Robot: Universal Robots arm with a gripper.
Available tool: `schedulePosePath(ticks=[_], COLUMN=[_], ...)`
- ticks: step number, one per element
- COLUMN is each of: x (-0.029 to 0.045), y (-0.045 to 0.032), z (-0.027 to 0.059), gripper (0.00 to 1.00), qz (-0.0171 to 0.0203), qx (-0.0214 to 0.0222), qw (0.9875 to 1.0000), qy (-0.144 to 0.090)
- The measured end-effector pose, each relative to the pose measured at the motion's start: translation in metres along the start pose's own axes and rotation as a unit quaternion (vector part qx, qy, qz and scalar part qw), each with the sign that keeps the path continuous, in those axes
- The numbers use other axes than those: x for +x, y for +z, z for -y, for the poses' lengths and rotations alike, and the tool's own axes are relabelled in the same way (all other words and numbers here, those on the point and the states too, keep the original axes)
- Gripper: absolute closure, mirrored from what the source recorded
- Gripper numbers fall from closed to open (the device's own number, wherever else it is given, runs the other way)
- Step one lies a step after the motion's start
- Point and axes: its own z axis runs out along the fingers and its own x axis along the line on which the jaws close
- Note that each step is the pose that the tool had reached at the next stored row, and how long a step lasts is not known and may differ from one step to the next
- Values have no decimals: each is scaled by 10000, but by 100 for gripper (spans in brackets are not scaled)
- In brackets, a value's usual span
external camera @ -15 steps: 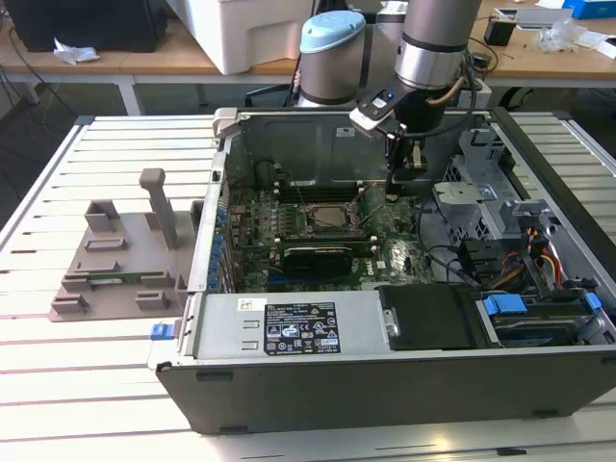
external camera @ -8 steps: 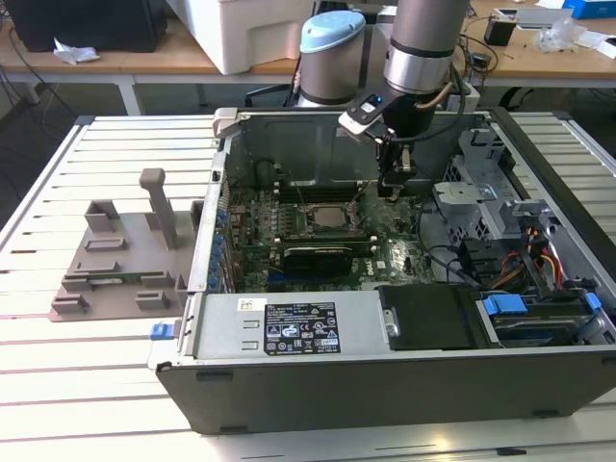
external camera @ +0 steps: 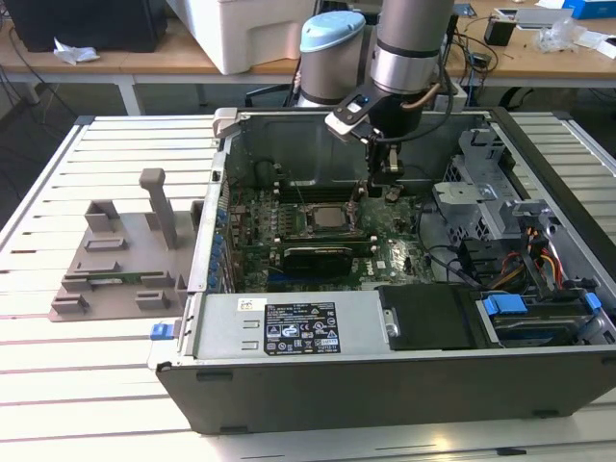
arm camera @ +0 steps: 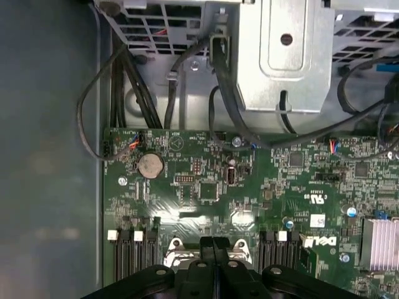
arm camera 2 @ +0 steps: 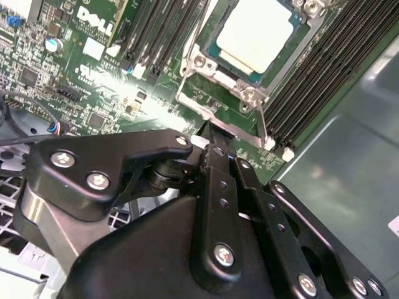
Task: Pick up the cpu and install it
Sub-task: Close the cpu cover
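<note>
The cpu (external camera: 332, 218) lies flat in the motherboard socket inside the open computer case (external camera: 385, 385); its pale silver top (arm camera 2: 252, 34) shows within the metal socket frame (arm camera 2: 206, 93). My gripper (external camera: 385, 183) hangs just above the board, a little toward the exterior view's right of the socket. In both wrist views its black fingers (arm camera: 215, 244) are pressed together with nothing between them. The fingertips (arm camera 2: 209, 131) sit just off one edge of the socket frame, apart from the cpu.
A grey fixture tray (external camera: 115, 260) lies on the slatted table at the exterior view's left. Inside the case are a power supply (external camera: 289, 327), a drive cage (external camera: 481, 183) with cables (arm camera: 224, 81), memory slots (arm camera 2: 324, 68) and an expansion card (external camera: 313, 258).
</note>
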Motion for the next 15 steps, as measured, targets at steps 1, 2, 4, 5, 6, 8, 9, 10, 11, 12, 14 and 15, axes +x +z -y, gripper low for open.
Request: schedulePosePath(ticks=[1,2,4,5,6,8,9,10,11,12,14,15], x=[0,0,1,1,1,1,2,2,2,2,3,3], y=[1,1,3,3,4,5,6,7,7,9,10,11], z=[8,17,31,45,52,80,96,107,114,126,147,154], gripper=[89,89,89,89,89,89,89,89,89,89,89,89], qz=[0,0,0,0,0,0,0,0,0,0,0,0], qx=[0,0,0,0,0,0,0,0,0,0,0,0], qw=[10000,10000,10000,10000,10000,10000,10000,10000,10000,10000,10000,10000], qy=[0,0,0,0,1,0,0,1,1,0,0,0])
